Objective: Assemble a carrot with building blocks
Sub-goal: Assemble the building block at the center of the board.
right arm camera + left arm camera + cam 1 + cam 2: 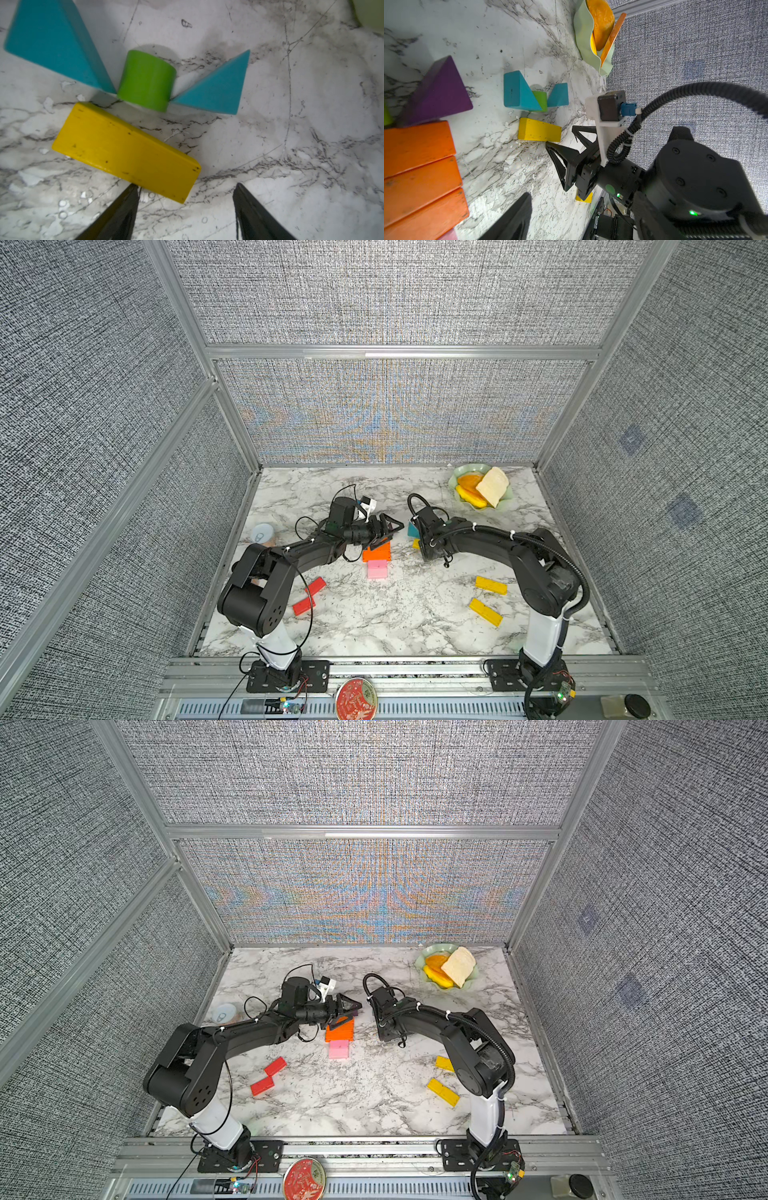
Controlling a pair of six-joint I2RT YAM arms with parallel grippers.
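Three orange bars point(376, 552) lie side by side mid-table, with a pink bar point(377, 570) against their near side. A purple triangle point(440, 93) sits at their far end. My left gripper point(392, 527) hovers open over that end, holding nothing; both fingers show in the left wrist view. To the right, a lime-green stub point(146, 81) stands between two teal triangles point(52, 41) point(218, 89), with a yellow bar point(124, 149) beside them. My right gripper point(186, 185) is open, and the bar's near corner lies between its fingertips.
Two red bars point(309, 597) lie near left and two more yellow bars point(491, 585) point(485, 612) near right. A pale green plate point(457, 477) with fruit and bread slices sits at the back right. A small cup point(262, 533) stands at the left edge. Grey walls enclose the table.
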